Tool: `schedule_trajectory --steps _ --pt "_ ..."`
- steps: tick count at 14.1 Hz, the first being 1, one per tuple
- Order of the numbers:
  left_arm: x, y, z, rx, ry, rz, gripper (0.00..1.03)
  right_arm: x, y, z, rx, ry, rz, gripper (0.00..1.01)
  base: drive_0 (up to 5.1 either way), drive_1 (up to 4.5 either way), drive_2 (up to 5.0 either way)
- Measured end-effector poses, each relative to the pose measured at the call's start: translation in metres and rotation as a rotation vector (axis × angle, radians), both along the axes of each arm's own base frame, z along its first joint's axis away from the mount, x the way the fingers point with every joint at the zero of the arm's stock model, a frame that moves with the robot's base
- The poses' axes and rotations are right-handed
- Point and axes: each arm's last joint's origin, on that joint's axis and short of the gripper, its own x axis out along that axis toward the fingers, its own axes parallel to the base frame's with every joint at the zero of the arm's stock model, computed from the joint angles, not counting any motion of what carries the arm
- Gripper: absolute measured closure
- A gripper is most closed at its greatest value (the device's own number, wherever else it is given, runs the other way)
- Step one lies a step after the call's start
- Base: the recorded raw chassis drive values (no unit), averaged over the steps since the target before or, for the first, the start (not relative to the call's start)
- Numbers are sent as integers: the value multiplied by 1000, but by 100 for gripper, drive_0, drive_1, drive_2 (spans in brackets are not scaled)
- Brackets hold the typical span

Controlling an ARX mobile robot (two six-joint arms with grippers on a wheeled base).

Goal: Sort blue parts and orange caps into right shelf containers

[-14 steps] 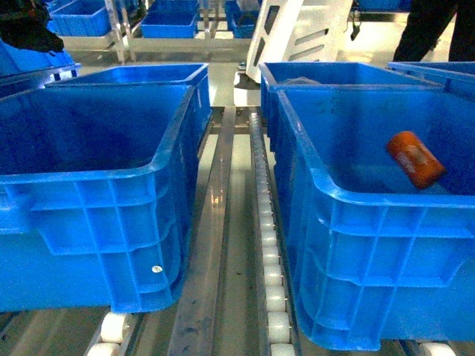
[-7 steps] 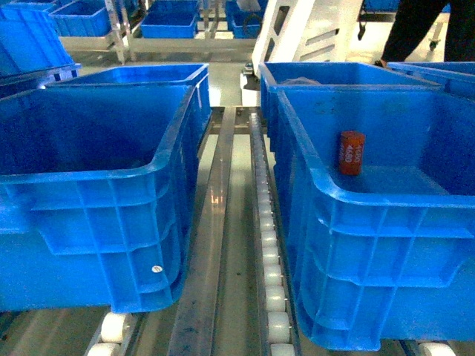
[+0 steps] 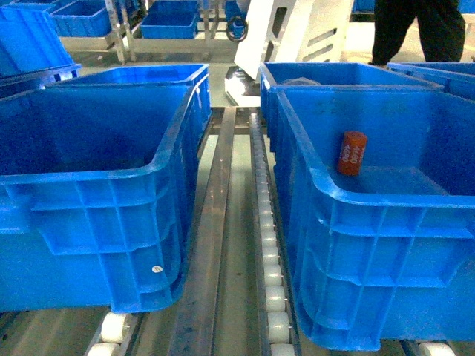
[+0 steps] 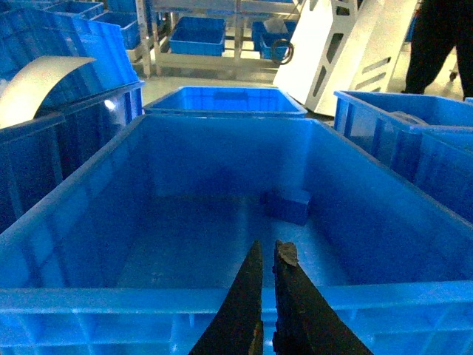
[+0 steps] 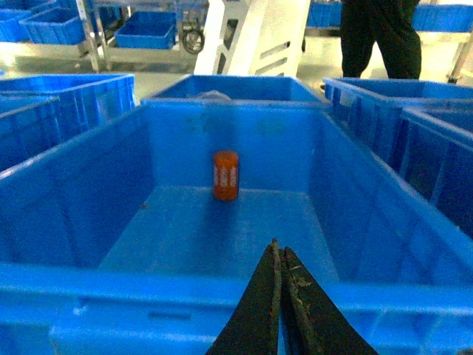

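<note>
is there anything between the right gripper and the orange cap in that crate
Only the crate's near wall. The right gripper, fingers shut, sits at that rim, and beyond it the bare crate floor runs to the orange cap, which stands upright near the far wall. Nothing else visible lies between them.

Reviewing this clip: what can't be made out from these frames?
- Lettering on the orange cap: too small to read in head and right wrist views.
- Floor of the near left crate: its front wall hides it in the head view.
- Blue block in that crate: blurred in the left wrist view, its kind is unclear.
- Person: cut off by the top edge.
</note>
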Motion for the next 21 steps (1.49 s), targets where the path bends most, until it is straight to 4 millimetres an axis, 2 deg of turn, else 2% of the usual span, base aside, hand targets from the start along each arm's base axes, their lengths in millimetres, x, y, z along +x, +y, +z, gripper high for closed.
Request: schedule_trajectory --steps 1,2,4,12,21 --pt "-6 0 -1 0 -3 0 101 -7 0 -6 0 29 0 98 0 0 0" --pt "-11 0 -6 0 -33 0 101 -12 0 -3 0 11 0 98 0 0 0" --pt "-23 0 -16 0 23 0 101 -20 0 0 0 -3 0 98 0 0 0" --pt "-51 0 -5 0 -22 0 101 -46 0 7 0 -25 0 98 0 0 0" --pt "-67 0 -4 0 -25 -1 101 -60 0 7 0 -26 0 98 0 0 0"
